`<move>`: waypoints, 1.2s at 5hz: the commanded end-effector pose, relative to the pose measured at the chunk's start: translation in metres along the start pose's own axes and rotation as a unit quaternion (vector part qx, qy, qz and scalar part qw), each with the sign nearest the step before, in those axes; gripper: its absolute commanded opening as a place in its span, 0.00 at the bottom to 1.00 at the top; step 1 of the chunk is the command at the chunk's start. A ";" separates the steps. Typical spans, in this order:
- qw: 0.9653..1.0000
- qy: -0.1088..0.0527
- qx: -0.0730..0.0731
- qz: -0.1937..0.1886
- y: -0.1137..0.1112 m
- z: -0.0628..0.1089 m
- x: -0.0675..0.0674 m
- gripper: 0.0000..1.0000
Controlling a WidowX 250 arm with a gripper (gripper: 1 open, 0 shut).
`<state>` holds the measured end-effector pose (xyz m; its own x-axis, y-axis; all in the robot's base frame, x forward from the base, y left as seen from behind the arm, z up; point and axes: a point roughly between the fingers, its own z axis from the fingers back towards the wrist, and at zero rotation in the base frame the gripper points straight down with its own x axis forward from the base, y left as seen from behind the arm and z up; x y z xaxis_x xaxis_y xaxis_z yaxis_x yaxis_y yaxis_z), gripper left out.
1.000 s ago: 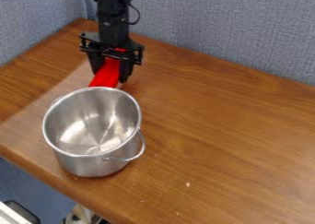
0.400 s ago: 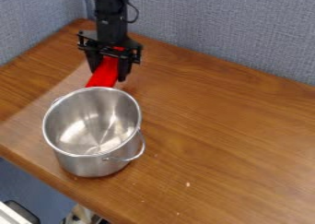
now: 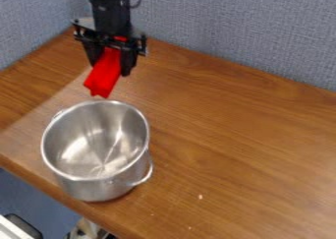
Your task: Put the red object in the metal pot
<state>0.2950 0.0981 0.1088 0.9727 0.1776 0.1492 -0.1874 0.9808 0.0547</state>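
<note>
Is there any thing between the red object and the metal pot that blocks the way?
No, nothing visible does. The tool is shut on the red object and holds it in the air, behind the metal pot. The pot's mouth is open, and only bare table lies between them.

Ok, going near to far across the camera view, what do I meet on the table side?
Near table edge → metal pot → red object, held off the table in the gripper, its jaws shut on it → blue-grey back wall.
</note>
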 end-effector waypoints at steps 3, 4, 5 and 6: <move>0.999 -0.019 -0.005 -0.029 -0.014 0.031 -0.083 0.00; 0.999 -0.012 0.003 -0.042 -0.013 0.016 -0.100 0.00; 0.999 -0.012 0.010 -0.049 -0.012 0.004 -0.109 0.00; 0.999 -0.012 0.010 -0.047 -0.019 -0.002 -0.111 0.00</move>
<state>0.1876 0.0586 0.0851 0.9853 0.0913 0.1446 -0.1033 0.9916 0.0778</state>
